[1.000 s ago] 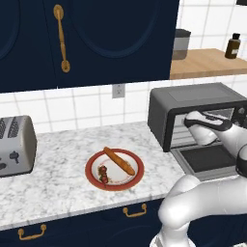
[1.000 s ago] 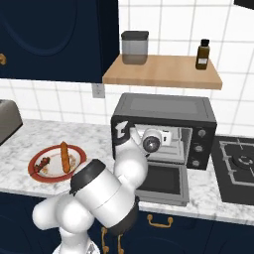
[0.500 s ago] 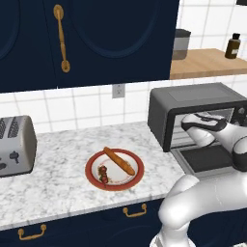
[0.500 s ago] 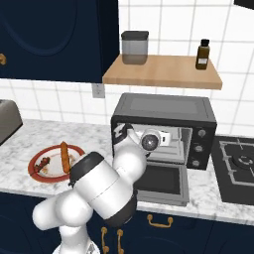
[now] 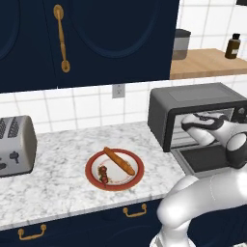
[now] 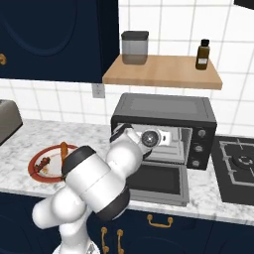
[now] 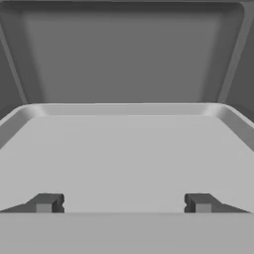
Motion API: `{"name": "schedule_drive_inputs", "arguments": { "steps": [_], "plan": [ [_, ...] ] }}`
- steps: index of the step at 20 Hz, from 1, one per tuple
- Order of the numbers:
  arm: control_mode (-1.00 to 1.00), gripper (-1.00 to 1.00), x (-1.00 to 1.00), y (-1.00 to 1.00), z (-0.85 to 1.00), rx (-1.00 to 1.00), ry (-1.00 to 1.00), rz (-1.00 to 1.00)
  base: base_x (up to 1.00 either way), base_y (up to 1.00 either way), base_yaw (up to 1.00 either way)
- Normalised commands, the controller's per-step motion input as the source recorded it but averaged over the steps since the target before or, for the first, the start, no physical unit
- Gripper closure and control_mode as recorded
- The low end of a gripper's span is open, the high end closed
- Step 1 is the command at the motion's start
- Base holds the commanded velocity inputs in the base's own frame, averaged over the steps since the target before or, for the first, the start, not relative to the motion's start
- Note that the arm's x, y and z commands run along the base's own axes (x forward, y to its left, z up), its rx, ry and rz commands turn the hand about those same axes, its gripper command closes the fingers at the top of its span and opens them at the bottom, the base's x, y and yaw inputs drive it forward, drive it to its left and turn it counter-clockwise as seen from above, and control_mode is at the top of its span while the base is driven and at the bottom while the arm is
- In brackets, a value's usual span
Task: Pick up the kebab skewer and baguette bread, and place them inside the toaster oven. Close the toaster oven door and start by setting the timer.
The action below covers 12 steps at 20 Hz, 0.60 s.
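The toaster oven [image 5: 193,99] [image 6: 163,106] stands on the counter with its door [image 5: 207,159] [image 6: 158,181] dropped flat. My gripper [image 7: 124,203] is open and empty; its fingertips [image 7: 47,203] are wide apart over a pale tray inside the oven cavity. My hand [image 5: 202,126] [image 6: 149,139] hovers at the oven's mouth, above the door. Well to the left, the baguette bread [image 5: 119,160] [image 6: 63,149] and the kebab skewer [image 5: 102,173] [image 6: 45,161] lie side by side on a red-rimmed plate [image 5: 89,171] [image 6: 37,171].
A silver two-slot toaster [image 5: 14,147] sits at the counter's left end. Above the oven, a wooden shelf [image 6: 163,74] carries a grey canister [image 6: 135,47] and a brown bottle [image 6: 202,53]. A gas hob [image 6: 238,163] lies right of the oven. Dark cabinets hang overhead.
My hand has shifted slightly down and left at the oven opening. The baguette and skewer have stayed on the plate.
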Motion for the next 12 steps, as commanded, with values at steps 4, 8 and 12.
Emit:
{"name": "schedule_drive_inputs", "arguments": {
  "steps": [4, 8, 12],
  "plan": [
    [-1.0, -1.0, -0.56, -0.02, -0.64, 0.0, 0.08, 0.0, 0.0, 0.0, 0.0],
    [-1.0, -1.0, -0.62, 0.0, -0.59, 0.0, 0.12, 0.0, 0.0, 0.0, 0.0],
    [-1.0, -1.0, -0.71, 0.0, -0.61, 0.0, 0.14, 0.0, 0.0, 0.0, 0.0]
  ]
}}
